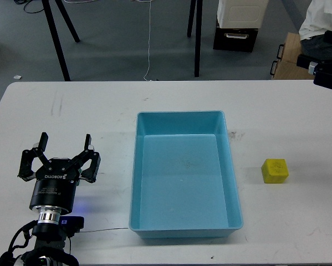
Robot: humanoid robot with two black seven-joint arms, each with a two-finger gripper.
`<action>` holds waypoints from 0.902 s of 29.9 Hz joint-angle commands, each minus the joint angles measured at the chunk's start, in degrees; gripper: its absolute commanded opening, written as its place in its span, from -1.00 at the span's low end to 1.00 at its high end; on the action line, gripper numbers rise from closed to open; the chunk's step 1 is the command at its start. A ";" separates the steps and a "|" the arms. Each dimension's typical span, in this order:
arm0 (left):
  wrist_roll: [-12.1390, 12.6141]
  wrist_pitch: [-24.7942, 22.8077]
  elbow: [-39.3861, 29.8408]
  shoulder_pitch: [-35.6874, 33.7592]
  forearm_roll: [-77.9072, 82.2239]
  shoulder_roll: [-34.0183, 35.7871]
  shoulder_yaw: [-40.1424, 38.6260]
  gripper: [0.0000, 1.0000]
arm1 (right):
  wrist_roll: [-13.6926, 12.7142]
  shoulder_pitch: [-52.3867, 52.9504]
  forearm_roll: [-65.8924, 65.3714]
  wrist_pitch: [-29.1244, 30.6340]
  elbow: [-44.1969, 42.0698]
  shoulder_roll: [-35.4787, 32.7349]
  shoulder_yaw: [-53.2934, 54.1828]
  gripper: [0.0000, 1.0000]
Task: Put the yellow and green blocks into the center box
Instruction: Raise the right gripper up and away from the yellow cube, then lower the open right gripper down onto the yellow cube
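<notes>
Left jaws (65,143) agape, yellow block (275,170) far right.

The left gripper (65,145) is a black unit with two linked fingers (43,139), white lettering across its body, a cylindrical black wrist ending in a ribbed silver ring, a blue light glow, and black cables looping below.

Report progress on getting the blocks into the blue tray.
Done: nothing; the light blue tray holds no block. In hand: nothing; the left gripper is open over bare table left of the tray. Left: the yellow block sits on the table right of the tray. No green block shows.
</notes>
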 commanded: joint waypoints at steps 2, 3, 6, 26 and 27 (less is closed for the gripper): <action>0.00 -0.09 0.71 0.00 0.00 0.00 0.00 1.00 | -0.03 1.08 -2.92 6.23 3.15 -1.63 -3.26 0.95; 0.00 -0.09 0.80 -0.09 0.00 0.00 0.00 1.00 | -0.03 0.99 -2.66 7.04 3.41 -1.37 -3.26 0.95; 0.00 -0.09 1.15 -0.17 -0.08 0.00 0.00 1.00 | -0.03 0.99 -0.73 7.31 3.15 1.69 -3.61 0.94; -0.09 -0.09 1.50 -1.67 -0.26 0.00 1.23 1.00 | -0.03 5.21 -10.15 8.28 -0.19 7.60 -8.17 0.81; -0.09 -0.09 1.50 -1.67 -0.26 0.00 1.14 1.00 | -0.03 5.21 -10.15 8.28 -0.19 7.69 -9.49 0.83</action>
